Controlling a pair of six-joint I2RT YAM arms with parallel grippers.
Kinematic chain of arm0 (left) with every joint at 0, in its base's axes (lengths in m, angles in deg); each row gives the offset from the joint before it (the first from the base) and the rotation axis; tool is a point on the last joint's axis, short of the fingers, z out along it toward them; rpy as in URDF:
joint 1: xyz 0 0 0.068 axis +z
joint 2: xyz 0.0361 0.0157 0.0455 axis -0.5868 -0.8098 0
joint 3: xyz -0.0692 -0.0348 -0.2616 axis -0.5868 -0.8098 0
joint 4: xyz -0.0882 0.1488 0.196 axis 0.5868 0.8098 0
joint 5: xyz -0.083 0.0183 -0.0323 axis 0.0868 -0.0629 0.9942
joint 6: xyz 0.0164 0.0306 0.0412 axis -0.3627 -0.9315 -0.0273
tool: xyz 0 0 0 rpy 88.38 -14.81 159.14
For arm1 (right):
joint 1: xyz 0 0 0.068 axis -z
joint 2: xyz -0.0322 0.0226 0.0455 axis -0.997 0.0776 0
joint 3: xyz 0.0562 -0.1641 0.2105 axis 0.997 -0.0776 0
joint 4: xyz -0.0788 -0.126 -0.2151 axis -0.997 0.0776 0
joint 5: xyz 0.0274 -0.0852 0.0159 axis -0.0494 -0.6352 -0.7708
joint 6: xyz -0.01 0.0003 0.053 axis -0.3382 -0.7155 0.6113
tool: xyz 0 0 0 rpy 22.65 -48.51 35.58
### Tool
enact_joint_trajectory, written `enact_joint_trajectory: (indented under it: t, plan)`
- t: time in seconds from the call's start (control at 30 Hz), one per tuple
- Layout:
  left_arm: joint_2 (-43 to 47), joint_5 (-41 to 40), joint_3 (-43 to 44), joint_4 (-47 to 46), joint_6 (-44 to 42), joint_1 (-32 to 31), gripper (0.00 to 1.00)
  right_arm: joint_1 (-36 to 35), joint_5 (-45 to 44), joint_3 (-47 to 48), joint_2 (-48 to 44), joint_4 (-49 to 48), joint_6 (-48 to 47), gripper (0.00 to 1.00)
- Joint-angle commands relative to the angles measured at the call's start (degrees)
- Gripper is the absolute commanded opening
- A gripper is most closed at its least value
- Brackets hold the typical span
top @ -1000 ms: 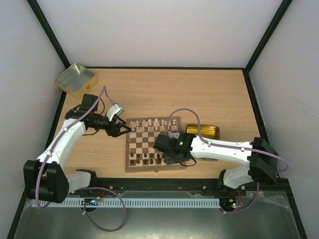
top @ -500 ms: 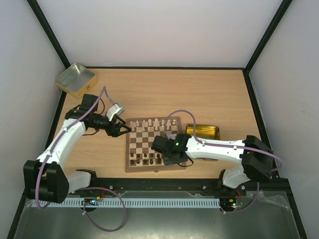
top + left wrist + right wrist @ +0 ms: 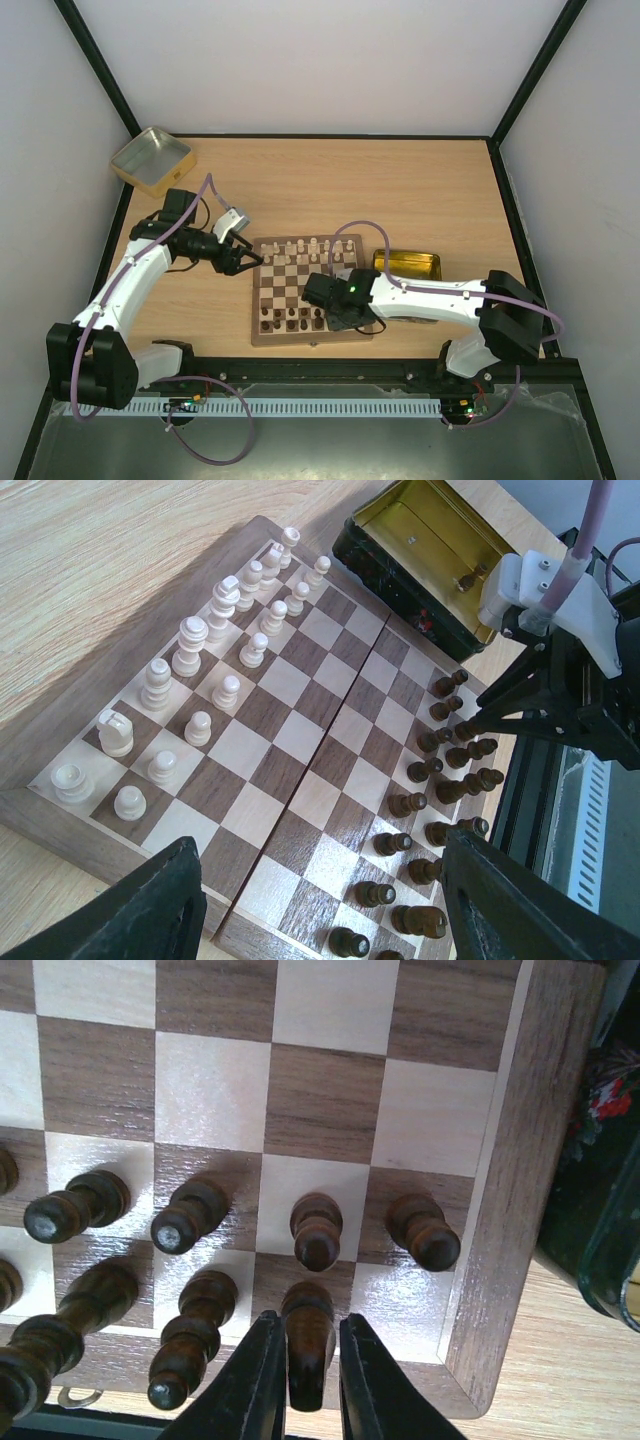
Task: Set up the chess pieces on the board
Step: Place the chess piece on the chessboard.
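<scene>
As right end effector (image 3: 308, 1325) opens above a dark piece (image 3: 305, 1350), corner square (image 3: 400, 1305) stands bare.

The white left arm (image 3: 135, 272) reaches forward with its elbow out. The black left end effector (image 3: 320, 910) tilts down, fingers spread wide. The white right arm (image 3: 440, 298) stretches leftward and low, and the right end effector (image 3: 308, 1345) is opening narrowly above a dark-brown turned wooden chess piece (image 3: 306, 1310).
</scene>
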Motion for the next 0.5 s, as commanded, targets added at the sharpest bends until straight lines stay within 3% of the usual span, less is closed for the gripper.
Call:
enact_joint_trajectory:
  t: [0.0, 0.47]
  plan:
    - [0.7, 0.5, -0.3, 0.1, 0.0, -0.2, 0.65, -0.4, -2.8, 2.1, 0.3, 1.3, 0.3, 0.15]
    - [0.3, 0.5, -0.3, 0.1, 0.0, -0.2, 0.65, 0.2, -7.5, 6.4, -1.7, 7.1, 1.4, 0.16]
